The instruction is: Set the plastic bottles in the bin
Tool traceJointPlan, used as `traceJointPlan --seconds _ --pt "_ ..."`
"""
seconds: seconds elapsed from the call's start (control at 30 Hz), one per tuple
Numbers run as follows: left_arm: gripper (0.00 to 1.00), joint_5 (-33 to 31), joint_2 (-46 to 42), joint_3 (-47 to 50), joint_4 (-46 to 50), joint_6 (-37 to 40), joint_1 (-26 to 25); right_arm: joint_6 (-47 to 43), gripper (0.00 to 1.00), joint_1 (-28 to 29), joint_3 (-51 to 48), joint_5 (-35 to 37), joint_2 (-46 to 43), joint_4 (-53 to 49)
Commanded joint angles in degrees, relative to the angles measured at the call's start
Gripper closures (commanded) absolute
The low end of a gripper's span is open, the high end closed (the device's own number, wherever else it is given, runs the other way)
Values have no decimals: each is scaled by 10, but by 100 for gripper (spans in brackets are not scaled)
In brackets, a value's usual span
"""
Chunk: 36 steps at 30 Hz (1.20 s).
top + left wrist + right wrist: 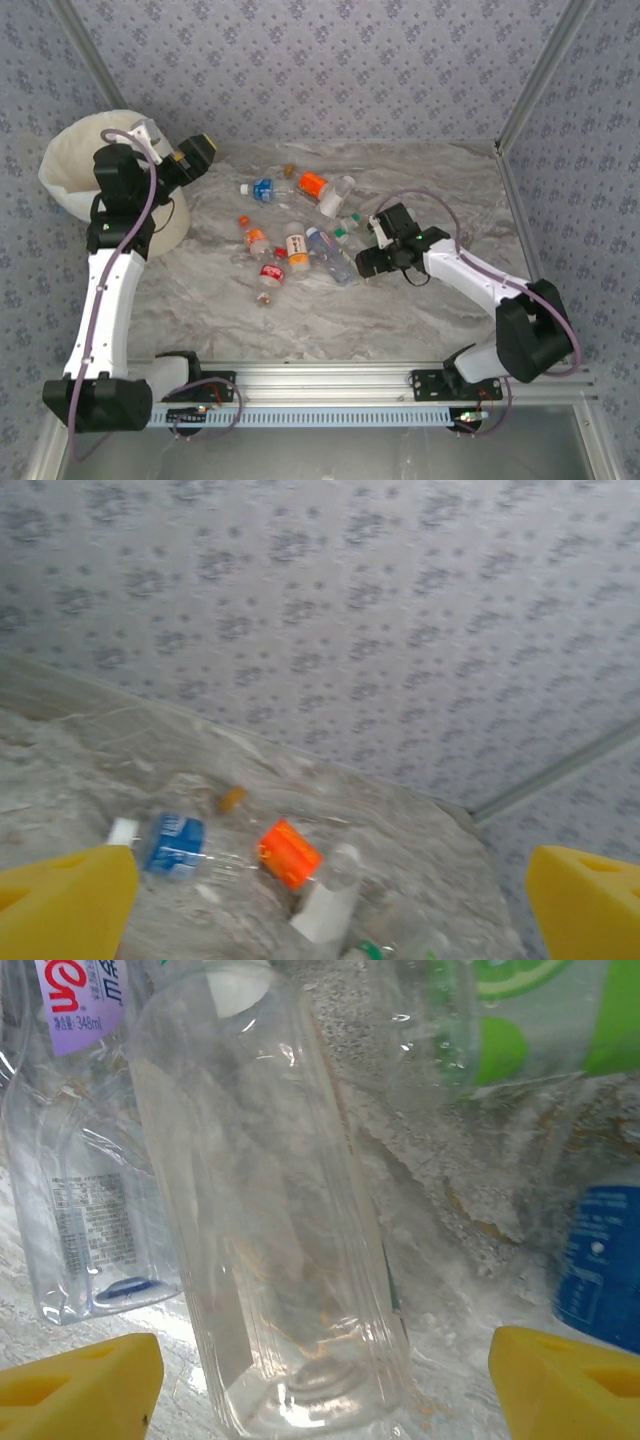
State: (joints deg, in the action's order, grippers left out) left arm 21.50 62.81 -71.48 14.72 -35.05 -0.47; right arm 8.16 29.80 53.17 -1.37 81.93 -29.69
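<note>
**Setting.** A grey marbled worktop point(400, 320) is lying between patterned grey walls point(350, 60), with your two arm bases sitting on the near rail.

**Left arm.** It is rearing up from its base with the elbow high and the wrist turning to the right beside the bin point(172, 228). The left claw point(204, 150) is hanging in the air just right of the bin's rim. Its yellow fingers point(70, 905) are standing wide apart and holding nothing.

**Right arm.** It is reaching low and leftward across the worktop, bringing the right claw point(364, 262) down among the bottles. Its fingers point(80, 1390) are standing spread, one on each side of the near end of a clear bottle point(270, 1210). You cannot tell whether they are touching it.

**Bin.** Tall and round, it is standing at the far left with a white liner point(70, 160) folding over the rim. The arm is hiding part of the opening, so the contents cannot be made out.

**Bottles.**
- All are lying on their sides in a loose cluster mid-worktop, apart from the bin.
- The clear bottle is running diagonally from far-left to near-right in the overhead view.
- The blue-labelled bottle point(262, 189) is lying crosswise, with its white cap pointing toward the bin.
- The orange-labelled bottle point(313, 184) is lying slantwise just right of it.
- The red-labelled bottle point(271, 272) is lying nearest you, running roughly near to far.
- The purple-labelled bottle point(85, 1190) is lying just beside the clear one, roughly parallel to it.
</note>
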Motion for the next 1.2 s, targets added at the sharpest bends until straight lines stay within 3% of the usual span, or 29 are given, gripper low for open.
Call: traceJointPlan --seconds 0.0,0.3,0.63,0.83,1.17 --pt "0 27 -30 10 -14 0 -13 -19 15 4 31 -2 27 -28" --pt "1 17 -40 46 4 4 -20 -54 17 20 61 -35 98 -38" --pt "1 28 -35 57 4 13 -22 -63 23 30 60 -4 144 -35" --pt "0 32 -28 63 -3 8 -25 -71 39 37 44 3 125 -28" --pt "1 62 -4 58 -1 12 -44 -66 46 49 5 26 3 25"
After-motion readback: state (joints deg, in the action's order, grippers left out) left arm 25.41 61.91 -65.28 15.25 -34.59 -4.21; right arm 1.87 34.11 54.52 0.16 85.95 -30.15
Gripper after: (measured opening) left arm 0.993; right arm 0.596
